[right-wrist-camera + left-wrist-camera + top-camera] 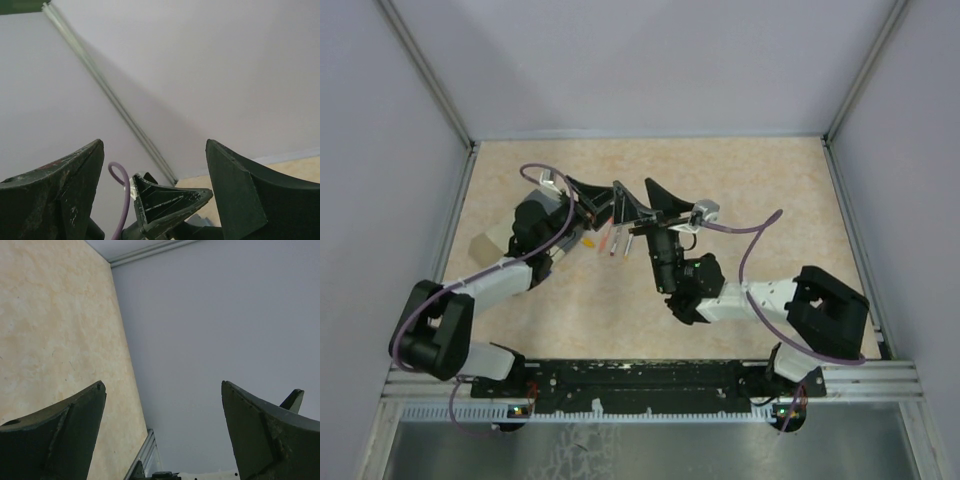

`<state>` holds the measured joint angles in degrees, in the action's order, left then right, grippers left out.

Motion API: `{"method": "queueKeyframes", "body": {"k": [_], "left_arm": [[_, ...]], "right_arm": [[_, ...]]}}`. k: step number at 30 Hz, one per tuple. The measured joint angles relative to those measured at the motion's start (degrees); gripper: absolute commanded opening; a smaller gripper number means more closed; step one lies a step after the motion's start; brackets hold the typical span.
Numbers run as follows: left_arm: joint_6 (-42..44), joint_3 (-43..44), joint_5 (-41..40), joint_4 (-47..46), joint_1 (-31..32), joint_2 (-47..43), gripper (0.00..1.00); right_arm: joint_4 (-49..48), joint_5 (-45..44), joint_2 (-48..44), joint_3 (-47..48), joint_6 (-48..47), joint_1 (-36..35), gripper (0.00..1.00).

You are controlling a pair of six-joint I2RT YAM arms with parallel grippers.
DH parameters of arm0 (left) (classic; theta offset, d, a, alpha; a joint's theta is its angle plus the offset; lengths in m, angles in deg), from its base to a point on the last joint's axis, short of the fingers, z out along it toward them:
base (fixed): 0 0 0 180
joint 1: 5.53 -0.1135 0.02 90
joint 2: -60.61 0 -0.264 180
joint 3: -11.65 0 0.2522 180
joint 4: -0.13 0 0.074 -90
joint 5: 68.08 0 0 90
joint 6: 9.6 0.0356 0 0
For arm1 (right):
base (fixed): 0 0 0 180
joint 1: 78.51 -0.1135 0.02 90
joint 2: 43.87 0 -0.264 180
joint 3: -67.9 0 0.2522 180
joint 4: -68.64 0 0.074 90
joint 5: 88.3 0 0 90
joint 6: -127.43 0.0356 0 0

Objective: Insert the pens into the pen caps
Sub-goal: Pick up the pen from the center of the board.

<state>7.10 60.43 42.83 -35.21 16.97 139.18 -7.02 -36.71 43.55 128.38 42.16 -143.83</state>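
Pens (612, 240) are lying uncapped. Near them, left gripper (594, 203) and right gripper (642, 198) are gaping empty, probably needing tilting down before pinching one.

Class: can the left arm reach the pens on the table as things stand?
Probably yes: the pens lie uncovered right by the left gripper, its fingers open. It must tilt down first, and the right gripper crowds close.
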Motion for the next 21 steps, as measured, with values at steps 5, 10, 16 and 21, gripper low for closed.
{"method": "queueKeyframes", "body": {"k": [5,10,16,21], "left_arm": [[1.18,3.17,4.57,-1.46,0.28,5.29,0.99],[7.04,3.30,4.70,0.76,0.22,5.31,0.99],[19.63,6.97,1.95,16.55,-0.50,3.10,1.00],[27.08,7.61,-3.21,26.03,-1.20,-1.75,1.00]], "right_arm": [[0.17,-9.11,-4.02,-2.14,-1.40,0.26,0.82],[7.65,-14.12,-15.89,-6.62,-1.97,0.37,0.82],[43.04,-15.17,-31.41,-5.99,11.10,4.15,0.82],[76.81,-13.31,-34.58,-0.85,22.36,8.24,0.83]]}}
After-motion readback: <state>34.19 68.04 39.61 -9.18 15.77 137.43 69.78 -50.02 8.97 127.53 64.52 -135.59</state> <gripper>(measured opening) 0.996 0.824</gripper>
